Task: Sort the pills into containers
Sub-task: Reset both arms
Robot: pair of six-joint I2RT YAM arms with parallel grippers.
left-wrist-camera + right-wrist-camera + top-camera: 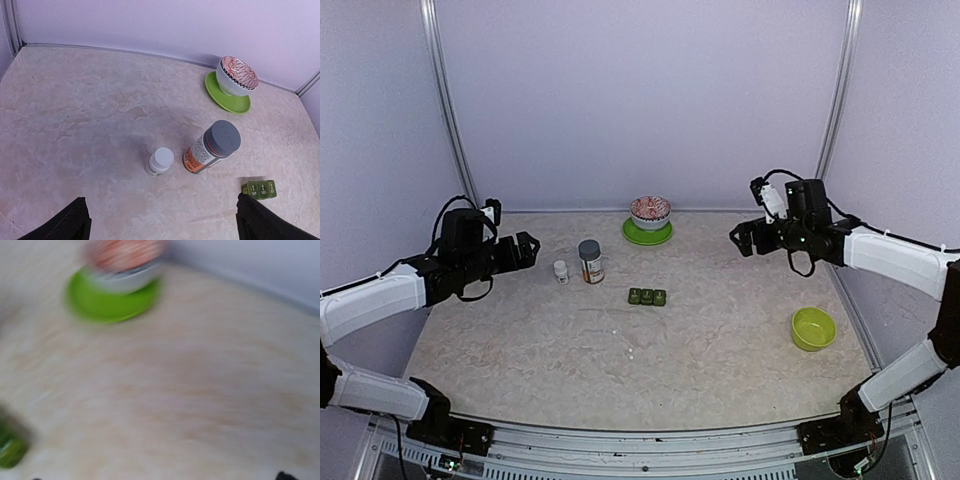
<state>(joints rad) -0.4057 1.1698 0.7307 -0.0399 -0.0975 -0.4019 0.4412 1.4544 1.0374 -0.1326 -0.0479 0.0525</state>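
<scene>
The containers (647, 296), a dark green strip of three joined lidded compartments, lie mid-table; they also show by the right finger in the left wrist view (260, 189) and as a green blur (10, 450) in the smeared right wrist view. A few tiny white specks (633, 356), maybe the pills, lie in front of them. My left gripper (525, 250) hovers at the left, open and empty (167, 227). My right gripper (745, 238) hangs at the far right, open, its dark fingertips (285, 475) barely in frame.
A grey-capped bottle (590, 262) (212, 146) and a small white bottle (561, 270) (160, 161) stand left of the containers. A patterned bowl (650, 212) on a green plate (648, 236) sits at the back. A lime-green bowl (813, 328) sits at the right.
</scene>
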